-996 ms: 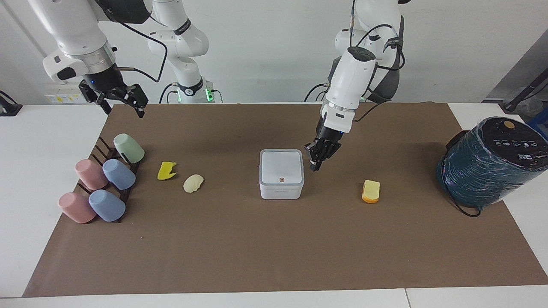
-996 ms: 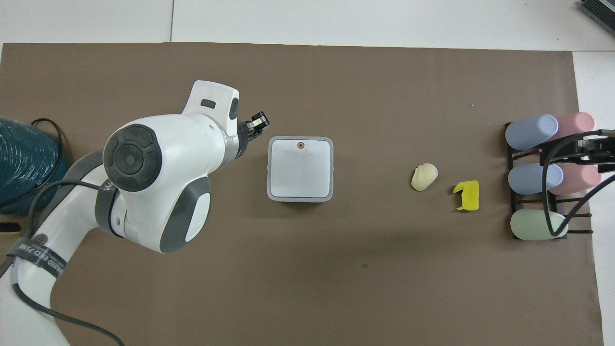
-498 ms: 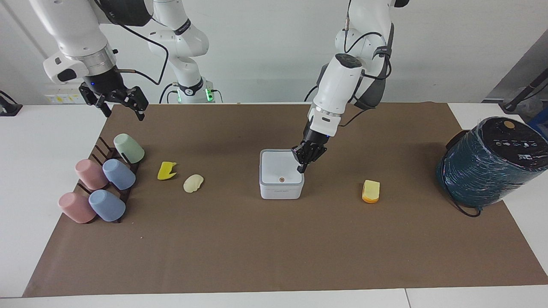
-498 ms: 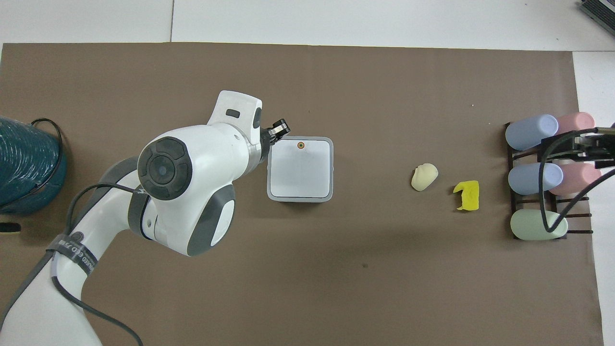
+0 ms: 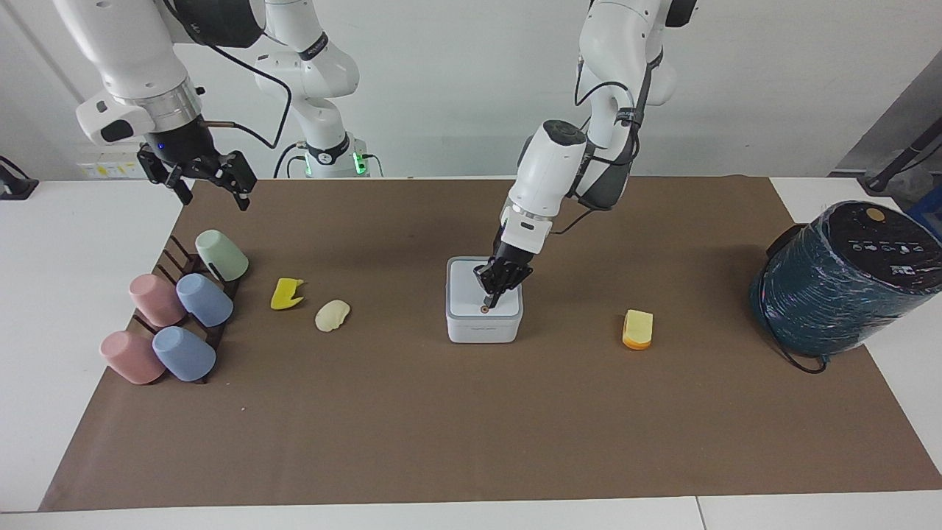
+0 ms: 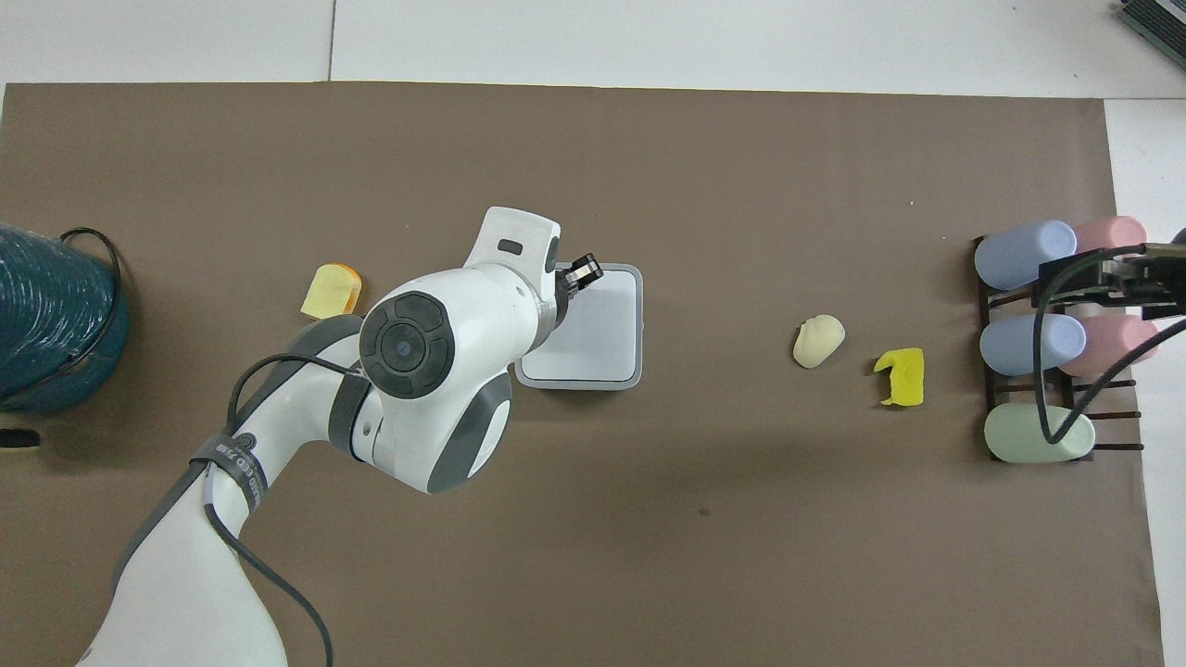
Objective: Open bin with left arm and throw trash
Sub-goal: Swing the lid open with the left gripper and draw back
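Left gripper [image 5: 491, 302], jaws closed and empty, touches the lid button [image 5: 484, 309] of the white bin [image 5: 482, 326] mid-worktop; right gripper [image 5: 210, 185], jaws spread, hangs above pastel cups [image 5: 180, 313]; no legible writing.

White desk [image 5: 66, 243], mostly covered by a brown paper sheet [image 5: 471, 427].

On the sheet:
- midway between the ends, small white square bin with grey-rimmed lid [image 5: 482, 327], lid down
- toward the left arm's end, yellow-orange block scrap [image 5: 637, 329]
- at that end's edge, big dark teal wrapped cylinder [image 5: 839, 283]
- toward the right arm's end, pale cream oval scrap [image 5: 332, 315], jagged bright yellow scrap [image 5: 285, 293]
- near that end's edge, dark rack [image 5: 173, 258] of pastel cups [image 5: 182, 352]
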{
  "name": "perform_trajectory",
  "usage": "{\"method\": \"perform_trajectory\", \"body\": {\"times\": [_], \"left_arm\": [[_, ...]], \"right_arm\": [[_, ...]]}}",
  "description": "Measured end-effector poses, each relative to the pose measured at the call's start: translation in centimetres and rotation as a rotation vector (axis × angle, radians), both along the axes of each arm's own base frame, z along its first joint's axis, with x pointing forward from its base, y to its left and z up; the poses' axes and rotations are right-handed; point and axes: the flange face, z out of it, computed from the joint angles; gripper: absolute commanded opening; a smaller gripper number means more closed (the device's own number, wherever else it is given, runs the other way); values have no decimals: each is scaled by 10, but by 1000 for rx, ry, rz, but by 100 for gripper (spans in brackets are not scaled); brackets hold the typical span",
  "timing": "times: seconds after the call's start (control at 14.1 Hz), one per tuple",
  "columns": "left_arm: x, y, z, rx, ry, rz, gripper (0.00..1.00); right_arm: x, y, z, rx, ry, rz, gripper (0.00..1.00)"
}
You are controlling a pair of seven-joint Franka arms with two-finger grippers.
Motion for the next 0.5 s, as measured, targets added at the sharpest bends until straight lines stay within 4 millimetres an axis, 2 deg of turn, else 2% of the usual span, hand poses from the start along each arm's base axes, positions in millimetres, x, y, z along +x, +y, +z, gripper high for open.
{"method": "perform_trajectory", "body": {"times": [0.5], "left_arm": [[-7, -10, -5, 2, 1, -17, 1]], "right_arm": [[1, 1, 0, 0, -6, 3, 100]]}}
